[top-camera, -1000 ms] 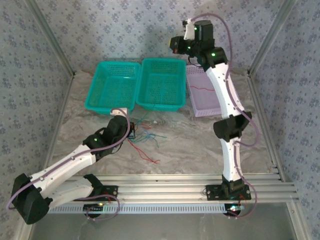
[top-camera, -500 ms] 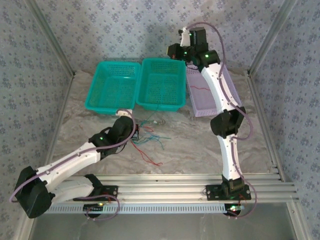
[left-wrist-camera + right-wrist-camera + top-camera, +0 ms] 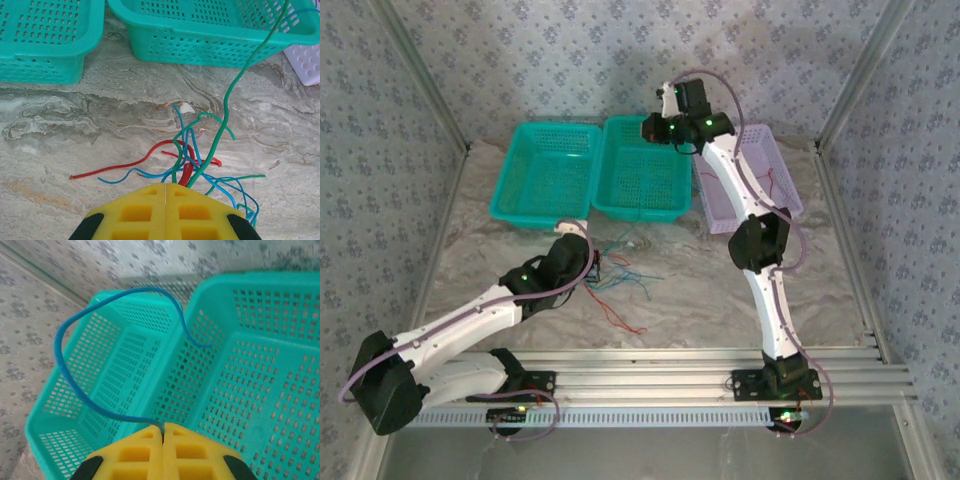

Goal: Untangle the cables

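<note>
The right tool (image 3: 162, 432) is pinching a blue cable (image 3: 140, 288) between shut pads above the middle basket (image 3: 640, 175). The left tool (image 3: 165, 189) is clamping the tangle (image 3: 187, 167) on the table (image 3: 75, 125) just before that basket. The blue loop is springing sideways and could be catching the basket's rim at release, while the right arm is reaching high over it and the left is stretching low.

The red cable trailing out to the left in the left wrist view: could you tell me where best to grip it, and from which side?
Grip the red cable on its bare stretch near the loose left end, coming straight down and closing across it. There it lies flat and alone on the table; nearer the tangle, blue cables and green cables cross it.
</note>
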Available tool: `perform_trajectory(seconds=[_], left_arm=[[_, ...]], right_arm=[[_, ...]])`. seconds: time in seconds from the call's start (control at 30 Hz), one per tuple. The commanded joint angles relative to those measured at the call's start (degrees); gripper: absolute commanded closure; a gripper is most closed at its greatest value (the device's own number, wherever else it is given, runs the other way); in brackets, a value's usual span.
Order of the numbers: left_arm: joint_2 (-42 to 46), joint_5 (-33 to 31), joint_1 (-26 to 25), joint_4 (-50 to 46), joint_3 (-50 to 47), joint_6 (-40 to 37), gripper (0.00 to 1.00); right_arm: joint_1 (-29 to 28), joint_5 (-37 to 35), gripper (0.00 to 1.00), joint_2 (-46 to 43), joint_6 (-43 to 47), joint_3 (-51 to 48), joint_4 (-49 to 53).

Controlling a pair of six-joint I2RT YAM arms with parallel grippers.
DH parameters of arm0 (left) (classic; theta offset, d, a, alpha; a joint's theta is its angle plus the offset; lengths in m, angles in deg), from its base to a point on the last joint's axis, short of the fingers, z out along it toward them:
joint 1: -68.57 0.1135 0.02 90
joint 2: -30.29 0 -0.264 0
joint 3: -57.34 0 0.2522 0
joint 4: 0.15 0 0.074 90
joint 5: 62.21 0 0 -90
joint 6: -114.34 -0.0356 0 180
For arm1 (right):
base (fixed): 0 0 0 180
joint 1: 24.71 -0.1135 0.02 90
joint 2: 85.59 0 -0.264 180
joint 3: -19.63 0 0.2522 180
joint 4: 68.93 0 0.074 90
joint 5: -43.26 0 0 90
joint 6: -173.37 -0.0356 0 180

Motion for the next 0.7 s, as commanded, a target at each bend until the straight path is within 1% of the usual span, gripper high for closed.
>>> perform_trajectory(seconds=[0.0, 0.2, 0.43, 0.6, 0.67], left_arm=[[0.37, -0.82, -0.5, 1.29, 0.74, 0.42, 1.0], [0.5, -0.94, -0.61, 1.58, 0.35, 0.61, 1.0], [0.17, -0.9, -0.66, 1.97, 0.34, 0.61, 1.0], [0.32, -0.92, -0.67, 1.91, 0.17, 0.61, 1.0], [0.35, -0.99, -0.67, 1.91, 0.08, 0.61, 1.0]], right_arm=[[-0.83, -1.47, 1.0, 2.83, 1.28, -0.09, 2.86], [-2.28, -4.71, 1.0, 5.02, 3.75, -0.69, 4.36], [-2.43, -6.83, 0.99, 6.27, 4.06, -1.81, 4.86], [-2.43, -8.17, 0.87, 6.62, 4.24, -2.03, 5.58], [-2.45, -8.38, 0.85, 6.62, 4.26, -2.03, 5.69]])
